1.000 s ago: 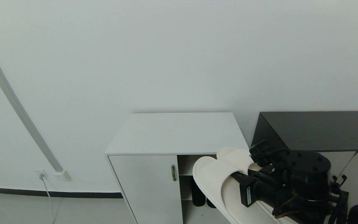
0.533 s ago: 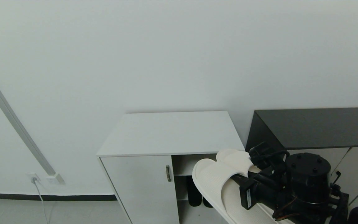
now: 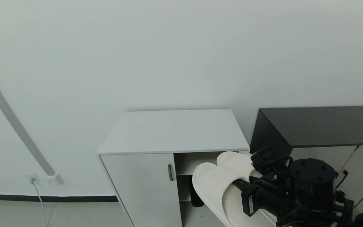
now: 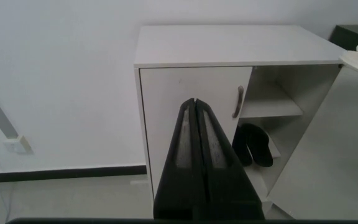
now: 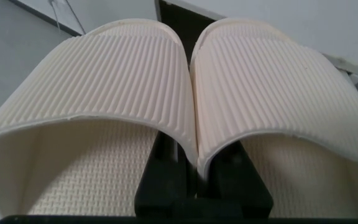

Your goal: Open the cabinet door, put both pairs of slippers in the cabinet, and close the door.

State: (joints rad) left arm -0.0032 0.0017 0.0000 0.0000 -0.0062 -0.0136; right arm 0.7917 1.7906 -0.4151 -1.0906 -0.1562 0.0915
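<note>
Head view: my right end effector [image 3: 244, 183] grips the white slippers [image 3: 214, 184], toes pointing at the open cabinet [image 3: 175, 130].

Floor [image 3: 43, 214]: pale, along the bottom of the head view; the white cabinet [image 3: 172, 130] stands on it, lower centre.
Upper shelf [image 4: 272, 107]: seen in the cabinet's open right half.
Compartment below that shelf: a pair of black slippers [image 4: 253, 144], side by side.
</note>
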